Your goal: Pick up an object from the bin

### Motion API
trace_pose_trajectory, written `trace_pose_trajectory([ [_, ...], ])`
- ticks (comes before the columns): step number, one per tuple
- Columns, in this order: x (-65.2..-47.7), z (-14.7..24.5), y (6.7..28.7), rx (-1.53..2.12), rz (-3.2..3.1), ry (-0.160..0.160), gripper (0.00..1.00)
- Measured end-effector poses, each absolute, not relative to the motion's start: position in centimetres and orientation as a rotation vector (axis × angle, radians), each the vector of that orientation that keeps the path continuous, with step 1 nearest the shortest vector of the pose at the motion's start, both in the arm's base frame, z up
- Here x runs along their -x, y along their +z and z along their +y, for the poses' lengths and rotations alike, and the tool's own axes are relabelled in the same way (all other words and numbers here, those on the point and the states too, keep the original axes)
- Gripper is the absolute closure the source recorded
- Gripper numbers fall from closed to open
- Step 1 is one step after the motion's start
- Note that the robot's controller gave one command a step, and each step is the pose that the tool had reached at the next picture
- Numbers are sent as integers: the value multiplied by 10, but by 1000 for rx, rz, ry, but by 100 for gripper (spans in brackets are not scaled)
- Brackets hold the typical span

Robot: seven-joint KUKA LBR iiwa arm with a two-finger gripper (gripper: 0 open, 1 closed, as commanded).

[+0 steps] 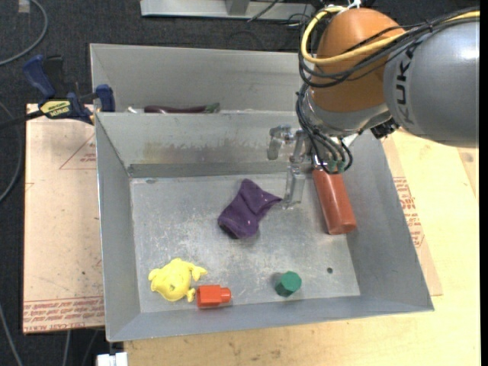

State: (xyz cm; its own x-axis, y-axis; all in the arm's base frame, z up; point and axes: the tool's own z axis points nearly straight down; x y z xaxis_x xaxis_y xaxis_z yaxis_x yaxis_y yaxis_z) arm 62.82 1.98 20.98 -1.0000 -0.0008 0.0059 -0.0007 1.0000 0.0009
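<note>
Five loose things lie on the floor of the grey bin point(114, 227) on my screen. My gripper point(292, 195) is down near the middle of the bin, its tip just beside the upper right corner of a crumpled purple cloth-like piece point(245, 210). I cannot tell whether the two touch. From this angle I also cannot tell whether the gripper is spread or closed. Just to its right, near the right wall, lies a red-orange cylinder point(334, 203), its length running toward the back of the bin. Along the front edge sit a yellow soft toy point(175, 279), a small orange-red block point(213, 296) just beside it, and, well apart from both, a small green plug point(288, 283).
</note>
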Motion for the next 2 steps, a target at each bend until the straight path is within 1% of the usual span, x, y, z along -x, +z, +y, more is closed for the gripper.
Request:
trace_pose_trajectory([
  [1,-629,20,215,-1,-3143,-2,0],
  [2,-635,35,175,-68,-3150,-1,0],
])
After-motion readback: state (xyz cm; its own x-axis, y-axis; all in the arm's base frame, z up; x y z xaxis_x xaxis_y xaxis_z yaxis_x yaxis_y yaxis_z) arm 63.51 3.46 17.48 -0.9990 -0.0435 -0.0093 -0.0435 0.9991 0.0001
